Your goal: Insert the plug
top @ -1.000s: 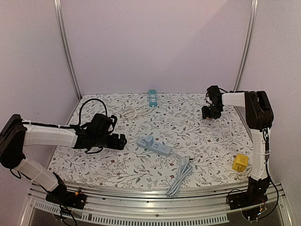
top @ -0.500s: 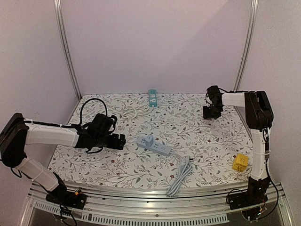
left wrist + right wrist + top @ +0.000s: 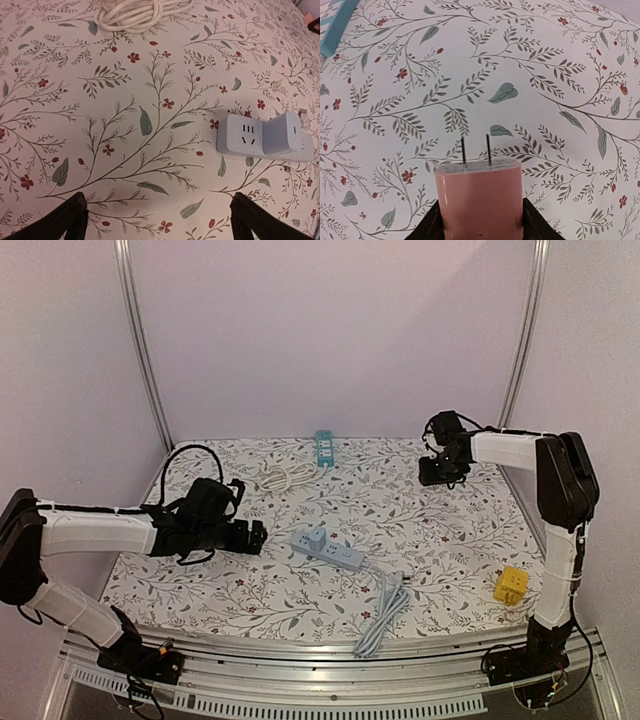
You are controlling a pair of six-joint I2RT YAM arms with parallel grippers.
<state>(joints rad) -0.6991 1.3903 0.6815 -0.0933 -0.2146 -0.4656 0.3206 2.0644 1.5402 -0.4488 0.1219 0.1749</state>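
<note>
A robot lab test cell: plain pale walls and aluminium posts rise beyond the fingers. A floral tablecloth lies beneath them, and at its near edge a slotted aluminium rail carries the arm bases.

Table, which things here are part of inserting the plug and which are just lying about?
Job: pink plug in the right pincer; grey strip, probably the target; open left pincer near it.
Lying about: teal strip, white cord, yellow block.
</note>
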